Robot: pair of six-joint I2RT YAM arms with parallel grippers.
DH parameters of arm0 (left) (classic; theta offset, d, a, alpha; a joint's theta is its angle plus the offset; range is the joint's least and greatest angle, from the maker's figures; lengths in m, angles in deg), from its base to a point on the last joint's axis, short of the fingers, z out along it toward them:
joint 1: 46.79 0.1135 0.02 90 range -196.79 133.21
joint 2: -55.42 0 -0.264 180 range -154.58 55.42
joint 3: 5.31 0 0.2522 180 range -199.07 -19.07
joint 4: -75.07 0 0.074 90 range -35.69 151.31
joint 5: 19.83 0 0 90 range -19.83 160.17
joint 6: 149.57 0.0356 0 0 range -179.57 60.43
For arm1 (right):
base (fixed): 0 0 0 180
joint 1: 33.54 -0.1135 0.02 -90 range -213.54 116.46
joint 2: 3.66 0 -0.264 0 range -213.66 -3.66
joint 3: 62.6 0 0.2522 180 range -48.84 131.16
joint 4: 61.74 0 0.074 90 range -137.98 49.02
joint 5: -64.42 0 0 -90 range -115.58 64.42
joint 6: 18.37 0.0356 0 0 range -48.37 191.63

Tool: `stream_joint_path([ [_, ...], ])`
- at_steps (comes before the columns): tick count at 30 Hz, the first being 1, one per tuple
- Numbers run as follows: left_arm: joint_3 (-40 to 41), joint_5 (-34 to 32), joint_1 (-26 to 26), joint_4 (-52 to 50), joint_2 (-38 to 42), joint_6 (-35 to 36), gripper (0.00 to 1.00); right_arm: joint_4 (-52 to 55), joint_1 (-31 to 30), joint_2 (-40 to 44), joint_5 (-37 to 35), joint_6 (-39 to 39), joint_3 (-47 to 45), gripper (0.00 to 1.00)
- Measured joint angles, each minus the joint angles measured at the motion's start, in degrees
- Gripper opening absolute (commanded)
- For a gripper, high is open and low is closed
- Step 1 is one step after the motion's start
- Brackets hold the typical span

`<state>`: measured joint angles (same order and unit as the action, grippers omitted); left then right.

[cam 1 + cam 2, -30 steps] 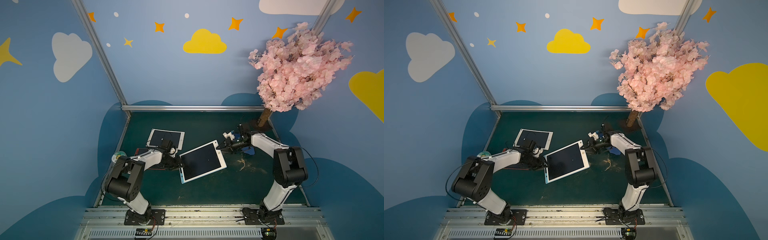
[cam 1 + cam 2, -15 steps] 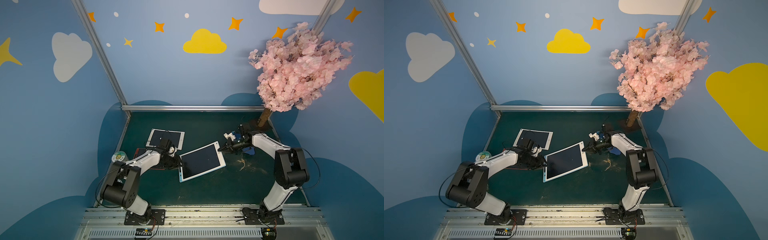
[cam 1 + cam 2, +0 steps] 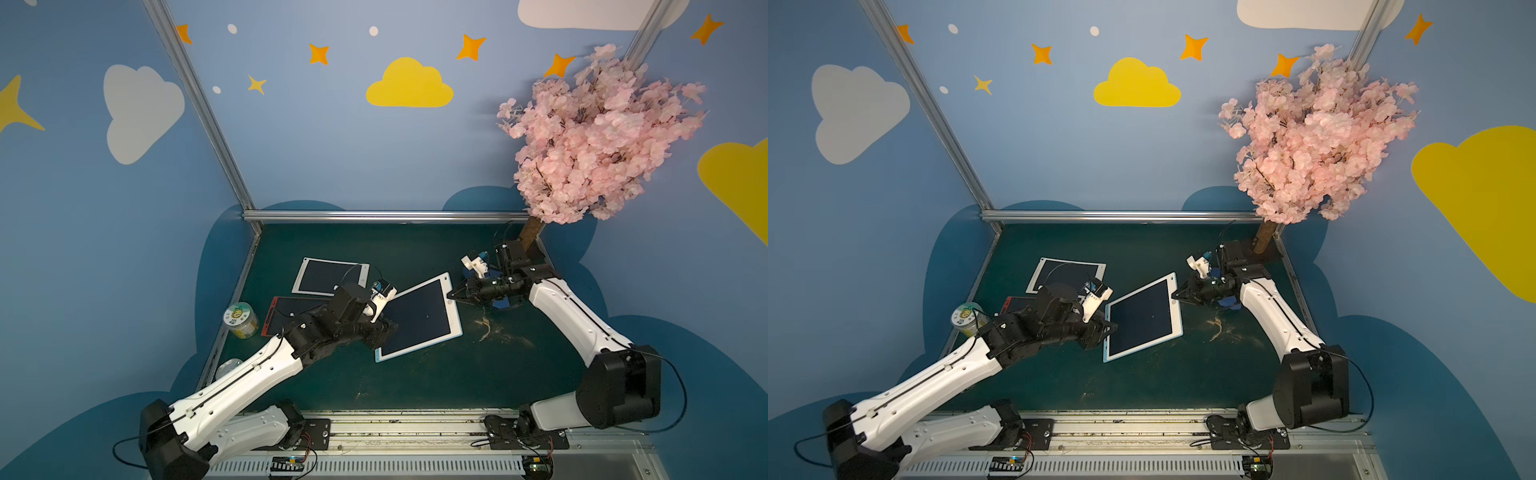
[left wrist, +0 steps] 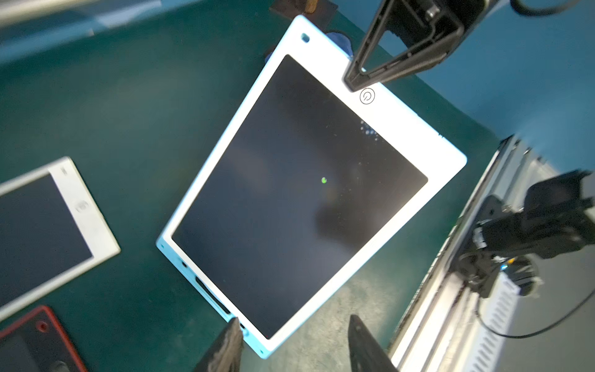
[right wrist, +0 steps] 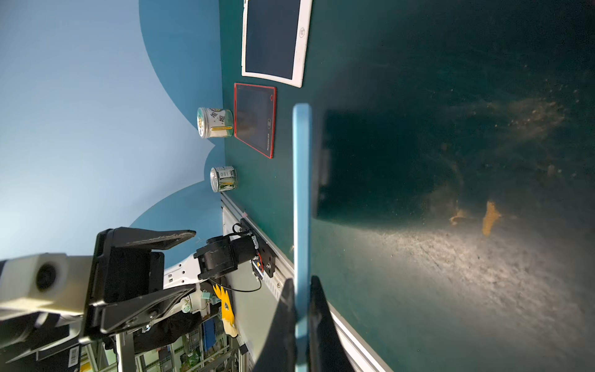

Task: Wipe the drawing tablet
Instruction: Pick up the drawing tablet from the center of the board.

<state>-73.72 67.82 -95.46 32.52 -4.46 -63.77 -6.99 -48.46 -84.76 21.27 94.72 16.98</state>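
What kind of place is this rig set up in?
Probably a staged robot test cell dressed as a playroom: cloud and star decals on the wall, a fake blossom tree, and the left arm and right arm bolted to a rail.

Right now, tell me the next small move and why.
Probably draw the left fingers back from the corner of the tablet: they stand open around it, while the right fingers pinch the opposite end beside the round button.
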Motion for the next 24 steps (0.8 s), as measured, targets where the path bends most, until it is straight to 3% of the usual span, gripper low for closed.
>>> stream_joint_path([
  [7, -1.5, -17.2, -15.7, 9.2, -3.1, 25.8, 0.57, 1.0, 0.1, 5.3, 0.8, 0.7, -2.1, 0.0],
  [13, 1.7, -24.5, -22.7, 25.4, -12.4, 46.2, 0.58, 1.4, 0.7, 7.9, 1.3, 1.9, -1.0, 0.0],
  [17, 5.4, -28.4, -23.5, 35.5, -18.1, 53.5, 0.59, 0.1, 1.3, 8.1, 0.7, 3.3, -1.1, 0.0],
  [24, 4.7, -36.9, -26.1, 47.0, -23.6, 59.1, 0.58, -4.4, 2.1, 8.1, -0.7, 7.7, -4.5, 0.0],
])
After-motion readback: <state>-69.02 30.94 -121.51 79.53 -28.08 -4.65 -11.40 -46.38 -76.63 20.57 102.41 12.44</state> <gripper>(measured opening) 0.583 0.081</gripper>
